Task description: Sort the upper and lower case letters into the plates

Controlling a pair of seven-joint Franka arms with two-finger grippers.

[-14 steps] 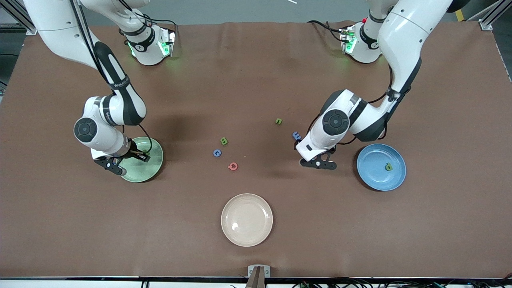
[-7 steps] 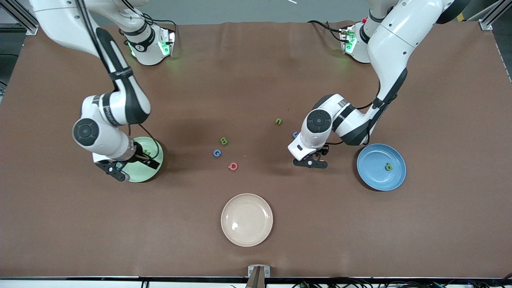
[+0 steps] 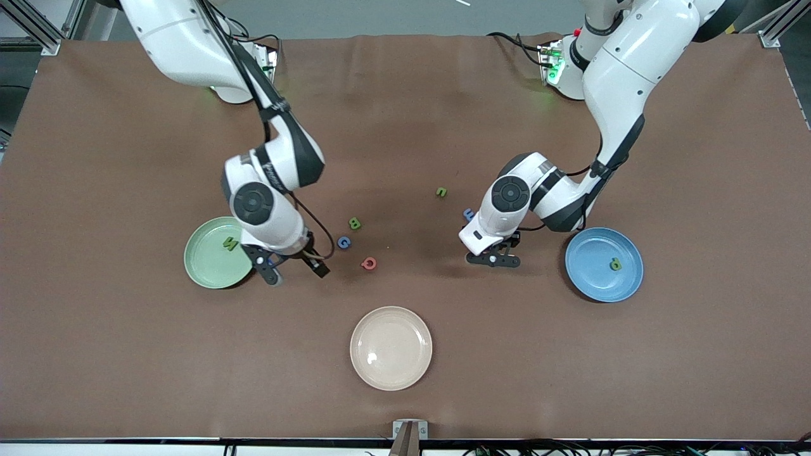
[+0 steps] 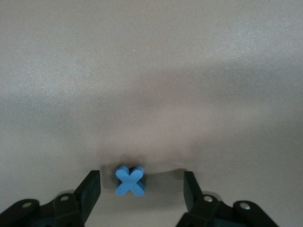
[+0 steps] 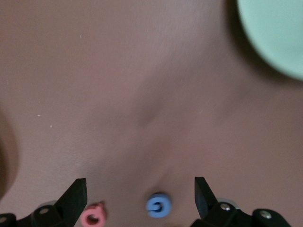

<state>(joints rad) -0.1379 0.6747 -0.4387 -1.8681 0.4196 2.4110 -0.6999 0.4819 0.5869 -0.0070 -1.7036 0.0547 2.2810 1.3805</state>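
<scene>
The right gripper point(image 3: 293, 269) has left the green plate point(image 3: 206, 269), its jaws apart, a green letter point(image 3: 230, 242) left inside. The left gripper point(image 4: 140, 189) hangs with jaws apart around a blue letter point(image 4: 129, 180) beside the blue plate point(image 3: 595, 278).

Both arms bent low over the table, left tool point(image 4: 141, 189) and right tool point(image 5: 140, 196) open, empty.

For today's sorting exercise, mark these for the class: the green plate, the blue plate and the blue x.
green plate point(image 3: 206, 269): front view, bare floor of the plate.
blue plate point(image 3: 592, 256): front view, bare floor of the plate.
blue x point(image 4: 129, 181): left wrist view, centre where the strokes cross.
</scene>
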